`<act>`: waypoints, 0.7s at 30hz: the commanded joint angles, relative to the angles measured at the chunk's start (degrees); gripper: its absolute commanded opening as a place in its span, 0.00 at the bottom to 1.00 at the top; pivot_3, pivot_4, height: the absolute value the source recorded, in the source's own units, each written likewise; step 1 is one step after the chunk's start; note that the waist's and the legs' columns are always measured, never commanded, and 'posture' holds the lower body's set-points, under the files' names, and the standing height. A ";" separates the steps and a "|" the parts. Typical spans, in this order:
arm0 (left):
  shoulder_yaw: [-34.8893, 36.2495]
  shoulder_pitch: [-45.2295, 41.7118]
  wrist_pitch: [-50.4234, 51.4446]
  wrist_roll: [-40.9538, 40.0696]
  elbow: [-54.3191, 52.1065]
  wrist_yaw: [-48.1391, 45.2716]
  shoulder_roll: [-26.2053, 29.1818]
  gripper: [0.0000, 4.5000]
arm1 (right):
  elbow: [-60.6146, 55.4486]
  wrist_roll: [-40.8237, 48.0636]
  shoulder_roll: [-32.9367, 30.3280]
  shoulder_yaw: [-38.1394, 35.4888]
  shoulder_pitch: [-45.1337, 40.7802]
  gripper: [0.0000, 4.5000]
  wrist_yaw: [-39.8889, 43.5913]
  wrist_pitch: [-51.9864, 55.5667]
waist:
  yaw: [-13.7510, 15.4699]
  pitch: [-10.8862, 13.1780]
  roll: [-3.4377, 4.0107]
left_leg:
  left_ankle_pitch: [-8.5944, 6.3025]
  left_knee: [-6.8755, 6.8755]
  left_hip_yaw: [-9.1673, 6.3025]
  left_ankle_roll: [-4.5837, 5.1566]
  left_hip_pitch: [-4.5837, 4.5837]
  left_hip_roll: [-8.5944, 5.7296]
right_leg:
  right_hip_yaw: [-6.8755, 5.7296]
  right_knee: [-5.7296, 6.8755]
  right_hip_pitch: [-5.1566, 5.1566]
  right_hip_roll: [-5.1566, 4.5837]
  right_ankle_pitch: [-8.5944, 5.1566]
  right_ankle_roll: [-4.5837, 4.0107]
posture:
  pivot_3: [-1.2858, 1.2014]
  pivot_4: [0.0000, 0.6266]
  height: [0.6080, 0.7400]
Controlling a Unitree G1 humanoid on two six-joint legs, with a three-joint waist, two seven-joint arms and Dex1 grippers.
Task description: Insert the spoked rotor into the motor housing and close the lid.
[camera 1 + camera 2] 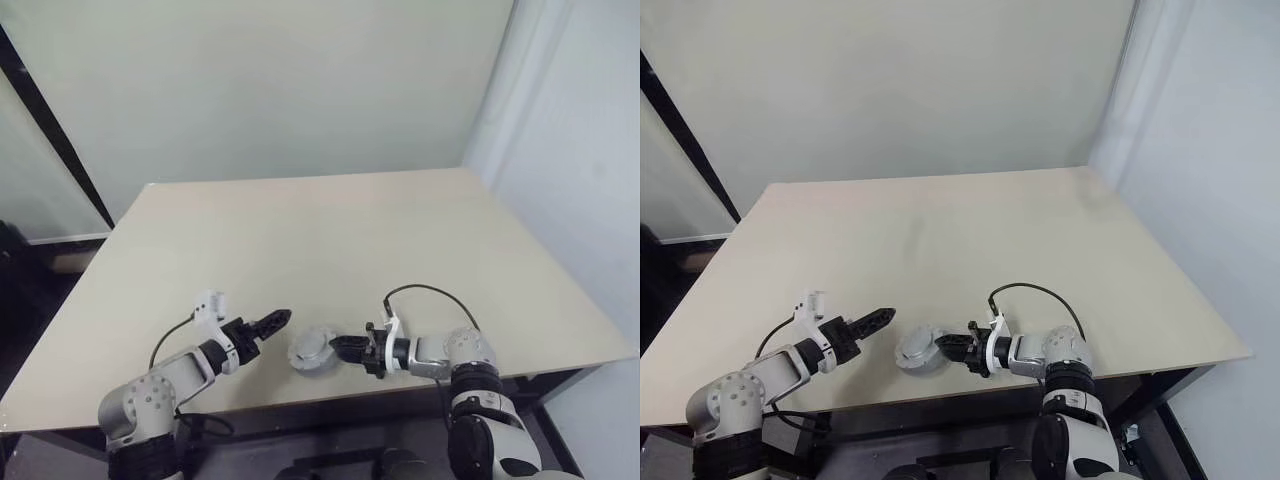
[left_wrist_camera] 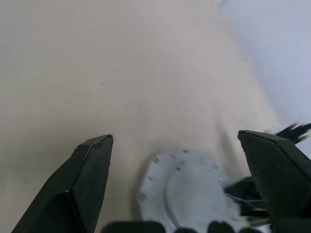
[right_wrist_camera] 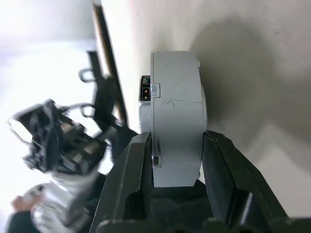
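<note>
Between my two pincers sits the closed motor housing (image 1: pixel 312 350), a grey round puck with the lid (image 2: pixel 187 187) already on top of it, near the front edge of the table (image 1: pixel 330 230). My right gripper (image 1: pixel 343 347) has it: the right wrist view shows one black finger on each flat side of the puck's rim, clamped across its thickness, so the disc's flat faces run along the fingers and its axis lies across them. My left gripper (image 1: pixel 272 320) stands wide apart and empty, just to the left of the assembly, fingertips aimed toward it but not touching; from the left wrist view the lid lies straight ahead and low, centred between the spread fingers (image 2: pixel 87 179). So the right arm is the nearer one, in contact, and the left is off it. As for what's inside, I can't see the spoked rotor; with the lid seated I judge it's enclosed in the housing, though the grey shell hides the interior. I reckon what's left is passing the unit from my right gripper to my left.
</note>
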 commanded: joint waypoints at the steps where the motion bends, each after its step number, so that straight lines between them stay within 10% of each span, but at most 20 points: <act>1: 2.45 0.72 0.46 -4.39 -2.84 1.54 -0.66 1.00 | -2.00 5.01 0.99 -3.00 -1.80 0.27 0.54 -0.91 | 0.10 0.00 0.00 | 0.00 -0.01 0.00 0.00 -0.02 0.00 | 0.01 -0.01 0.00 -0.02 0.00 0.00 | 0.52 0.00 1.00; 21: 4.08 1.68 -2.02 -21.57 2.13 12.58 -10.05 1.00 | -7.76 15.57 6.05 -2.79 -5.97 0.27 -3.22 -0.03 | 0.26 0.01 -0.03 | -0.01 0.04 0.00 0.01 -0.11 -0.19 | 0.03 -0.08 0.02 -0.02 0.00 0.00 | 0.52 0.00 1.00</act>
